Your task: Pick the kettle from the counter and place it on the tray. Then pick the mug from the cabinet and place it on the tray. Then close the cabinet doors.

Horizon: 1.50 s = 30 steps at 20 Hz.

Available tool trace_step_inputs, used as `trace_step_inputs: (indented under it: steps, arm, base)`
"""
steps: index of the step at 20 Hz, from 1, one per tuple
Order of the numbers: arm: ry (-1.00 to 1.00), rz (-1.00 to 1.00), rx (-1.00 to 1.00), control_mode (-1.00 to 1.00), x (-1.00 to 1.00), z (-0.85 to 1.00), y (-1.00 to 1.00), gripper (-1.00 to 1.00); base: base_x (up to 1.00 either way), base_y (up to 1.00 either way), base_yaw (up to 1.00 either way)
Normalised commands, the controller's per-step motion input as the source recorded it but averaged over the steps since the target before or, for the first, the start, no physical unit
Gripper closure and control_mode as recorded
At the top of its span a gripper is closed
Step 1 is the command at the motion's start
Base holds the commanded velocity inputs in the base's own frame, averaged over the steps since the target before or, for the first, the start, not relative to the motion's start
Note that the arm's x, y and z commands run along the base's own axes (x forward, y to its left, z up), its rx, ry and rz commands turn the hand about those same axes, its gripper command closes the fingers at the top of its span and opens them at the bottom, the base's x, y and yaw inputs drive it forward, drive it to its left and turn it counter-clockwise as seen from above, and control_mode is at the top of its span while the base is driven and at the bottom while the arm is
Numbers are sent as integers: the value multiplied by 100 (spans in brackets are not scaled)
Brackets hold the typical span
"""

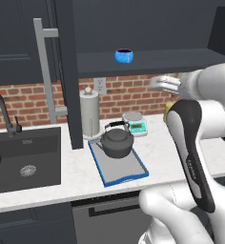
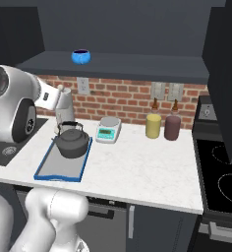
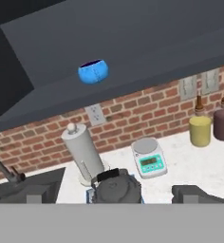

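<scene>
I see one kettle (image 1: 117,142) already sitting on the single blue-rimmed tray (image 1: 128,170) on the counter (image 2: 137,167), so the mug step is mine now. One blue mug (image 3: 93,71) waits on the open cabinet (image 2: 137,64) shelf. My gripper, seemingly released and empty, must rise and reach toward it. Two jars (image 2: 162,126) stand aside.

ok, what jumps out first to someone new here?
The bright blue mug alone on the shelf of the open navy cabinet. Below it, the dark kettle sits on the blue-rimmed tray, with the white arm in the foreground of both base views.
</scene>
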Motion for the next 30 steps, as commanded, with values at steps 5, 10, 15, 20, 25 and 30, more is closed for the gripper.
trace_step_inputs:
  steps: [5, 10, 15, 20, 25, 30]
  arm:
    - [0, 1, -11, -100, 0, 51, -7, -100]
    - [-8, 1, -5, -100, 11, 41, 0, -100]
    - [-4, 11, -4, -100, 30, 7, -3, -100]
    - [1, 18, -1, -100, 50, -5, -3, -100]
    - [0, 12, -2, -100, 60, 0, 0, -100]
    - [3, 4, -6, -100, 58, -4, 1, -100]
  base:
    - [0, 0, 0]
    - [0, 0, 0]
    - [0, 0, 0]
    - [0, 0, 0]
    - [0, 0, 0]
    - [0, 0, 0]
